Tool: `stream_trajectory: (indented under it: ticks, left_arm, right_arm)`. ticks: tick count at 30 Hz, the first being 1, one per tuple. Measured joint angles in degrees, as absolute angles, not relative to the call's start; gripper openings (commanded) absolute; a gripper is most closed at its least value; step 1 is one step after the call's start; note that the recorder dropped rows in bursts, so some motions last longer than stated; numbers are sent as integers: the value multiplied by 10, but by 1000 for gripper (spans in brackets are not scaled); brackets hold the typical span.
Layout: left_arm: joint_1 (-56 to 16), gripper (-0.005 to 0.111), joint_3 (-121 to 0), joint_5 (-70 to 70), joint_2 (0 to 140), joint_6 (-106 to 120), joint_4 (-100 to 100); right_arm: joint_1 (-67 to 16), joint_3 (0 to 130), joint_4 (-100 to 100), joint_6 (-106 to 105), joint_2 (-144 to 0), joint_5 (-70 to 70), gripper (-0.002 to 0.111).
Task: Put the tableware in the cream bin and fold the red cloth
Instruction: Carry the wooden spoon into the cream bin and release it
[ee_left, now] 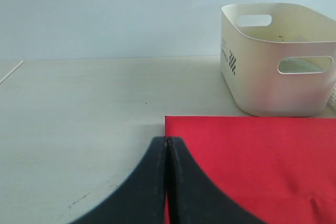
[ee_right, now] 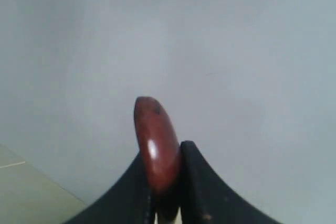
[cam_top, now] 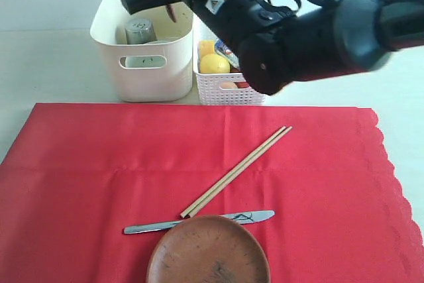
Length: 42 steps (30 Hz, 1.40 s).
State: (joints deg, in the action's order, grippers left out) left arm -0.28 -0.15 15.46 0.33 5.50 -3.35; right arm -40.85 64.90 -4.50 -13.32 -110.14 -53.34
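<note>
Right gripper (ee_right: 164, 149) was seen closed narrowly on the dark wooden spoon (ee_right: 155, 140), whose glossy reddish-brown bowl end was pinched between the two black fingers (ee_right: 202, 182) and stood out past their tips. In the exterior view this gripper was held up over the open top of the cream bin (cam_top: 142, 74), with a sliver of the spoon showing beneath it. The steel cup (cam_top: 139, 31) was seen inside the bin. Just beside the bin, on its right in that view, the white lattice basket (cam_top: 228, 87) was placed, with a lemon (cam_top: 214, 64) and other food items in it.

Left gripper (ee_left: 167, 142) was seen with its jaws pressed together and nothing between them, held well above the table and pointing nearly level.

The red cloth was spread flat in front of both containers. On it, the pair of wooden chopsticks (cam_top: 235, 171) was laid diagonally near the middle. The metal knife (cam_top: 199, 222) was laid just beyond the round brown plate (cam_top: 209, 253), and the near ends of the chopsticks reached almost to the knife. Whether they touched could not be told.
</note>
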Motion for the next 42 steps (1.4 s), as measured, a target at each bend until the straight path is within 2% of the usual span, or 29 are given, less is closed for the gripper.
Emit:
stream_trajectory:
  ticks: [6, 10, 13, 14, 19, 20, 22, 25, 28, 32, 37, 42]
  left_arm:
    - [-3, 0, -1, 155, 3, 55, -34]
    - [-3, 0, -1, 155, 3, 55, -34]
    - [-3, 0, -1, 155, 3, 55, -34]
    - [-3, 0, -1, 155, 3, 55, -34]
    - [-3, 0, -1, 155, 3, 55, -34]
    - [-3, 0, -1, 155, 3, 55, -34]
    - [-3, 0, -1, 155, 3, 55, -34]
    - [-3, 0, -1, 155, 3, 55, -34]
    - [-3, 0, -1, 155, 3, 55, -34]
    - [-3, 0, -1, 155, 3, 55, -34]
    - [-3, 0, -1, 155, 3, 55, -34]
    - [-3, 0, -1, 155, 3, 55, -34]
  right_arm:
    - [-408, 790, -86, -116, -1197, -433, 0]
    - [-408, 834, -192, -114, -1244, -412, 8]
    - [-408, 858, -291, -126, -1266, -392, 25]
    - [-408, 867, -300, -140, -1271, -371, 30]
    - [-408, 897, -286, -158, -1271, -287, 69]
    - [-408, 898, -286, -160, -1271, -274, 72]
    - [-408, 898, -287, -175, -1265, -228, 71]
    - [-408, 898, -288, -274, -1215, -81, 71]
    - [-408, 898, -277, -329, -1148, 80, 64]
    - [-408, 898, -217, -335, -1088, 203, 44]
    - [-408, 898, -81, -244, -1013, 356, 17]
    - [-408, 891, -22, -205, -957, 493, 0]
